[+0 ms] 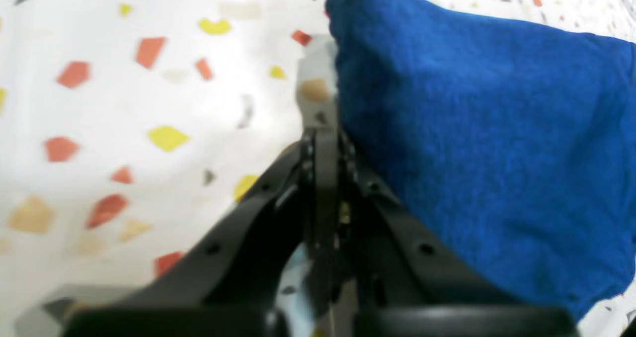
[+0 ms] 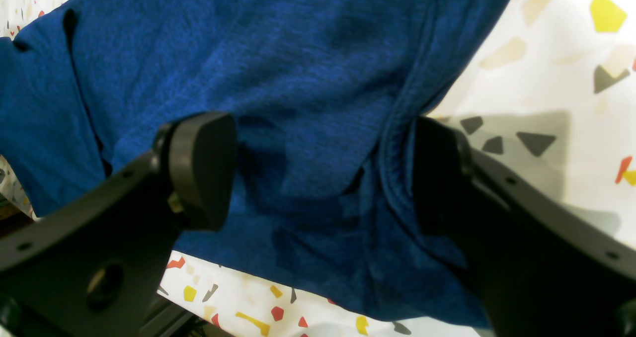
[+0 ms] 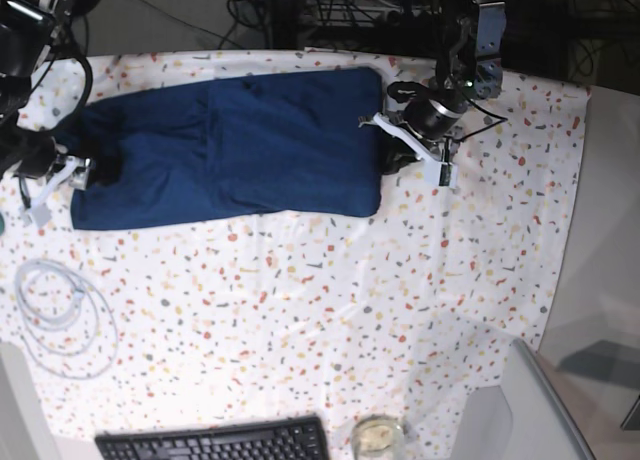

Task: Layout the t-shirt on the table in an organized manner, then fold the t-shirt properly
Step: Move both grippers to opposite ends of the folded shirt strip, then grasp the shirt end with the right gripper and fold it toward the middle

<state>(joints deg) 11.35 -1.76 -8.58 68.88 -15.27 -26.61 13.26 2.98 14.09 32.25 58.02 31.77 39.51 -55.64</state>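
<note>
The right gripper (image 2: 318, 173) stands wide, its pads astride a hemmed edge of the t-shirt (image 2: 278, 78), apparently placed to pinch that end for a fold. Beyond it the shirt lies as a long band across the counter (image 3: 330, 300). At the far end the left gripper (image 1: 325, 128) is closed with nothing visibly caught, the shirt's edge just beside its tip.
</note>
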